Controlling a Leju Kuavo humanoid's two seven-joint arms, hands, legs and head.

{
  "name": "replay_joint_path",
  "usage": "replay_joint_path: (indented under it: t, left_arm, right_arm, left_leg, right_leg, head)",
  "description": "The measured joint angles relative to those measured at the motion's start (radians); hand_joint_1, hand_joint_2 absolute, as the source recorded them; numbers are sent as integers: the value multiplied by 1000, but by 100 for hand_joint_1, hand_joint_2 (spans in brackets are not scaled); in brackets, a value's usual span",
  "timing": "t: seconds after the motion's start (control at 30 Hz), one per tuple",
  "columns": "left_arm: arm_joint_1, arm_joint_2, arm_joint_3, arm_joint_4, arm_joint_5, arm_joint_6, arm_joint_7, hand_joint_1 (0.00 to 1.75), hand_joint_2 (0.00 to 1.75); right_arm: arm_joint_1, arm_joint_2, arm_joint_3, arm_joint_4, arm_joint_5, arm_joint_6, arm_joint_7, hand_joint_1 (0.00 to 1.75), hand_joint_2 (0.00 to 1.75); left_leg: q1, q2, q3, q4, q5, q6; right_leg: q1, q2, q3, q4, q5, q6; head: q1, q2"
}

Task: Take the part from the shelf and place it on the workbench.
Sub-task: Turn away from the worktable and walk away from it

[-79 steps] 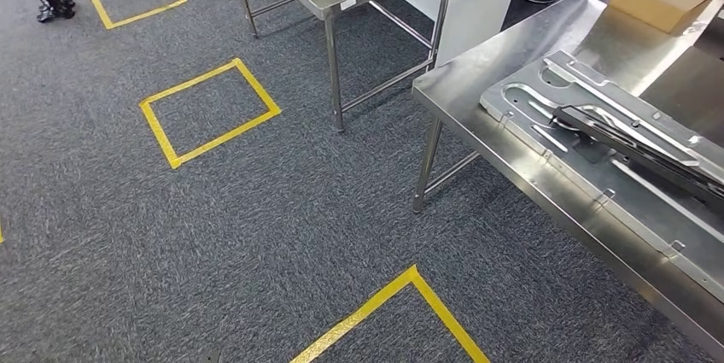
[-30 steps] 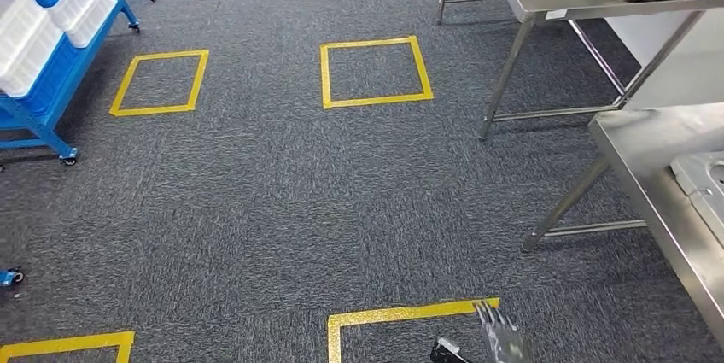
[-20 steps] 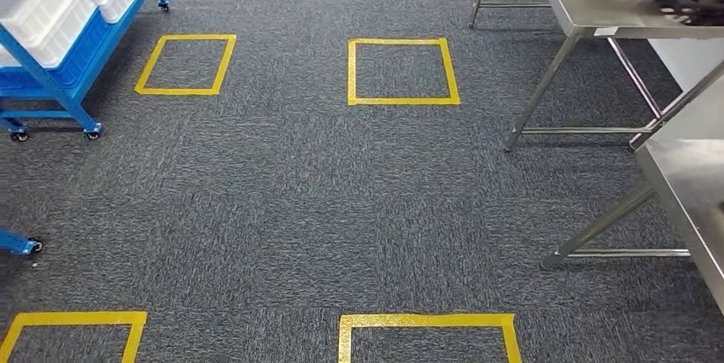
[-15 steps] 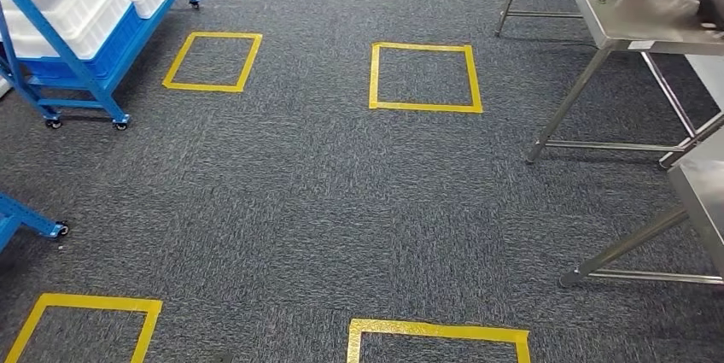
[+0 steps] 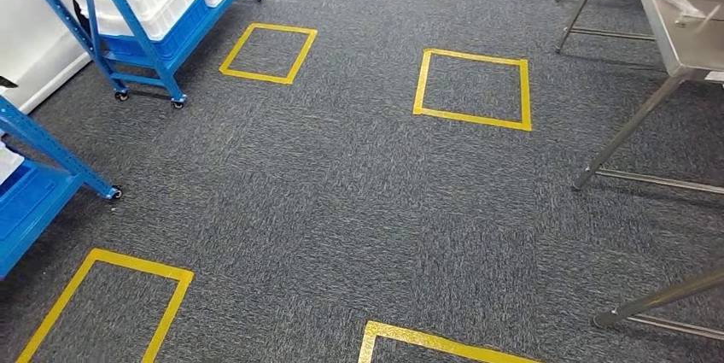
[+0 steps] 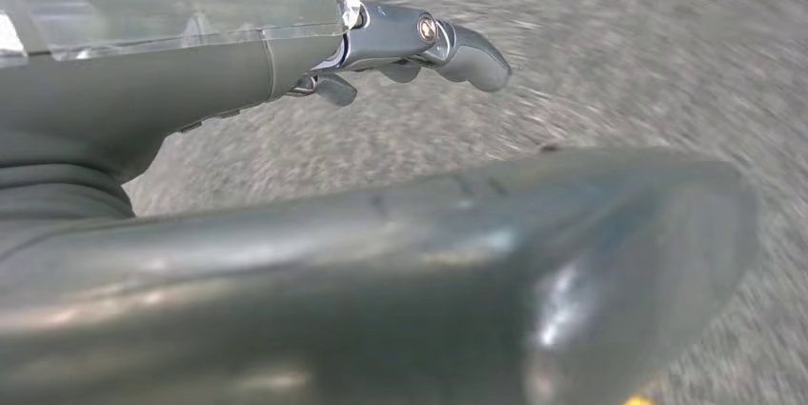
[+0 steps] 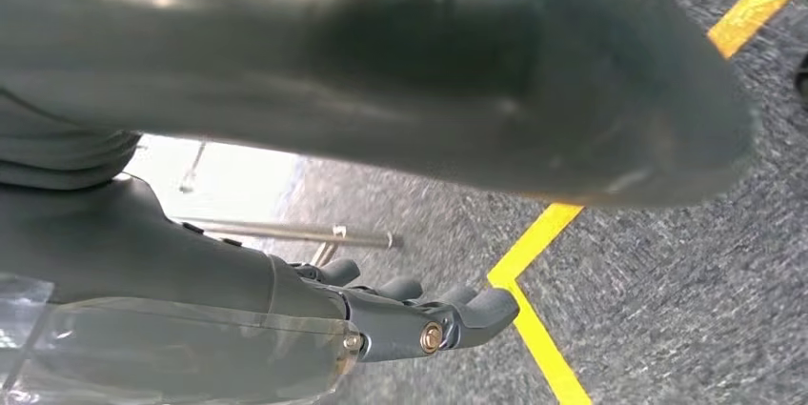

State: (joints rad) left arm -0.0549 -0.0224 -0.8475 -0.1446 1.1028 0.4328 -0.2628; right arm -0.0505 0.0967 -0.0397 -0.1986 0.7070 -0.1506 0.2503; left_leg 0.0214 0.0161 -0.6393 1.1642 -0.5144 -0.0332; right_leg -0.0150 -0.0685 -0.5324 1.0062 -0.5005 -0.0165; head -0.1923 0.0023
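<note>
Carpet (image 5: pixel 341 201) with yellow squares (image 5: pixel 472 90) lay between blue shelves (image 5: pixel 145 21) and steel workbench (image 5: pixel 674 30); left hand (image 6: pixel 381 52) and right hand (image 7: pixel 400 314) hung empty, fingers apart.

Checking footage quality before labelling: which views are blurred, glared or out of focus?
Head view: sharp, evenly lit; blue shelf crisp. Left wrist view: carpet motion-smeared, near thumb out of focus. Right wrist view: thumb blurred, a patch blown out white, yellow tape fairly sharp.

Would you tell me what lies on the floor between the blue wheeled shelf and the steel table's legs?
In the head view, grey carpet with two yellow tape squares lies between the blue shelf and the steel table.
</note>
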Motion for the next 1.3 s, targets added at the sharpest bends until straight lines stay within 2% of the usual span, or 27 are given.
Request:
replay_joint_path:
  t: [0.07,0.1,0.17,0.2,0.27,0.33,0.37,0.4,0.43,0.47,0.5,0.53,0.57,0.63,0.7,0.77,0.83,0.9,0.93,0.97,1.0,1.07,1.1,1.13,1.2,1.23,1.3]
  left_arm:
    - [0,3,9,0,9,3,4,0,0]
    - [0,3,13,0,13,7,4,0,0]
    - [4,4,20,0,17,17,5,0,0]
    - [7,4,23,0,19,24,6,0,0]
    - [9,4,27,0,26,40,8,0,0]
    - [7,3,35,0,33,58,13,0,0]
    - [7,1,39,0,35,67,17,0,0]
    - [6,-1,42,0,39,79,23,0,0]
    - [6,-4,45,0,44,91,31,0,0]
    - [5,-7,48,0,48,105,38,0,0]
    - [3,-11,50,0,52,118,45,0,0]
    - [2,-16,52,0,54,128,49,0,0]
    - [0,-19,55,0,57,134,52,0,0]
    - [-1,-23,63,0,66,133,53,0,0]
    - [2,-23,70,0,71,128,53,0,0]
    - [3,-23,73,0,74,126,53,0,0]
    - [0,-23,76,0,81,127,53,0,0]
    - [-1,-24,82,0,87,130,53,0,0]
    - [-1,-25,86,0,90,133,53,0,0]
    - [0,-26,90,0,95,137,53,0,0]
    - [2,-28,93,0,99,140,53,0,0]
    - [2,-31,97,0,105,145,53,0,0]
    - [1,-32,98,0,105,146,52,0,0]
    - [1,-34,99,0,105,147,52,0,0]
    - [2,-36,103,0,106,148,47,0,0]
    - [4,-37,105,0,109,146,43,0,0]
    - [5,-39,110,0,116,139,33,0,0]
  right_arm:
    - [-2,5,3,1,9,2,10,0,0]
    - [-4,7,5,1,13,3,14,0,0]
    - [-12,10,7,2,17,4,18,0,0]
    - [-15,12,8,2,19,4,18,0,0]
    - [-16,14,8,2,23,5,18,0,0]
    - [-12,15,10,3,27,6,17,0,0]
    - [-10,15,11,3,30,8,15,0,0]
    - [-11,15,12,4,34,11,13,0,0]
    - [-12,15,14,4,40,15,11,0,0]
    - [-13,15,18,4,47,22,8,0,0]
    - [-15,15,22,4,54,30,7,0,0]
    - [-15,14,26,4,60,38,4,0,0]
    - [-15,14,30,5,64,46,1,0,0]
    - [-17,14,37,6,74,56,-5,0,0]
    - [-22,14,45,6,82,62,-8,0,0]
    - [-25,16,53,6,88,66,-10,0,0]
    - [-25,17,59,6,96,68,-11,0,0]
    - [-25,18,64,6,106,70,-11,0,0]
    - [-26,18,68,6,112,72,-11,0,0]
    - [-27,18,72,6,118,73,-11,0,0]
    - [-29,18,76,6,123,73,-11,0,0]
    - [-32,18,83,6,132,74,-11,0,0]
    - [-33,18,85,6,134,75,-10,0,0]
    - [-35,18,86,6,136,75,-10,0,0]
    - [-40,20,89,5,137,76,-10,0,0]
    - [-43,20,89,5,137,77,-10,0,0]
    - [-44,20,90,4,137,77,-16,0,0]
  left_leg:
    - [-4,36,63,-120,41,4]
    - [-8,45,77,-147,46,11]
    - [-15,30,75,-152,45,26]
    - [-15,21,76,-156,46,33]
    - [-14,2,82,-165,52,48]
    - [-15,-18,84,-168,55,58]
    - [-18,-29,84,-168,55,60]
    - [-20,-42,85,-167,55,62]
    - [-22,-56,86,-167,54,62]
    - [-23,-70,89,-166,53,62]
    - [-24,-85,91,-164,52,61]
    - [-24,-99,92,-162,50,59]
    - [-25,-112,89,-158,49,56]
    - [-22,-133,81,-155,49,44]
    - [-18,-146,74,-155,50,31]
    - [-19,-106,57,-121,28,21]
    - [-18,-47,6,-12,-32,12]
    - [-11,-30,-57,111,-80,3]
    - [-8,-28,-68,134,-80,-1]
    - [-5,-24,-57,112,-59,-4]
    - [-3,-15,-25,52,-24,-5]
    - [-4,24,50,-93,32,1]
    - [-7,38,74,-137,45,7]
    - [-10,43,82,-155,48,14]
    - [-14,24,81,-157,50,28]
    - [-13,14,83,-162,53,34]
    - [-8,-4,90,-172,60,48]
  right_leg:
    - [2,-19,8,2,-8,12]
    - [3,-27,11,2,-11,19]
    - [2,-41,16,1,-14,32]
    - [-1,-39,19,4,-18,38]
    - [-6,0,3,51,-53,46]
    - [-7,48,-56,173,-117,45]
    - [-6,58,-91,240,-141,44]
    - [-5,63,-116,282,-147,43]
    - [-5,65,-124,288,-133,42]
    - [-5,69,-113,254,-100,39]
    - [-5,78,-88,191,-57,35]
    - [-5,101,-60,124,-25,32]
    - [-6,123,-39,69,-3,29]
    - [-3,149,-25,26,3,23]
    - [-3,130,-22,17,7,13]
    - [-5,106,-15,5,12,0]
    - [-3,78,-10,0,12,-9]
    - [1,48,-9,0,8,-12]
    - [2,33,-8,0,7,-12]
    - [2,20,-7,0,5,-10]
    - [2,9,-3,1,2,-8]
    - [4,-11,5,1,-4,0]
    - [6,-19,8,2,-7,6]
    - [8,-26,11,2,-9,12]
    - [8,-41,15,1,-12,23]
    - [6,-35,18,5,-18,29]
    - [1,7,-3,64,-60,35]
  head:
    - [0,0]
    - [0,0]
    - [1,0]
    - [1,0]
    - [1,0]
    - [1,0]
    - [1,0]
    - [1,0]
    - [1,0]
    - [1,0]
    - [1,0]
    - [1,0]
    - [1,0]
    - [1,0]
    - [1,0]
    - [1,0]
    - [1,0]
    - [0,0]
    - [0,0]
    - [0,0]
    - [0,0]
    - [0,0]
    - [0,0]
    - [0,0]
    - [1,0]
    - [1,0]
    - [1,0]
